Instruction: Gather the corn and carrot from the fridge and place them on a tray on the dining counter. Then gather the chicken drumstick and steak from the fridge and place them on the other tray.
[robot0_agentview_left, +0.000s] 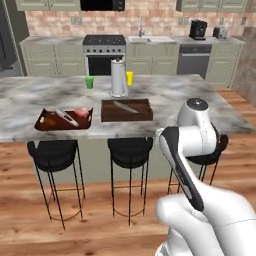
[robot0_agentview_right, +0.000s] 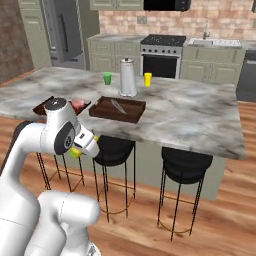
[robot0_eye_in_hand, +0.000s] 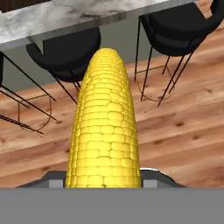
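The corn is clamped in the gripper, its yellow length pointing straight out from the hand over the wooden floor, short of the marble desk. Black stools stand between it and the desk edge. On the desk lie two dark trays: the left tray with something pink and a pale piece on it, the middle tray with a utensil. Behind them stand a paper towel roll, a green cup and a yellow cup.
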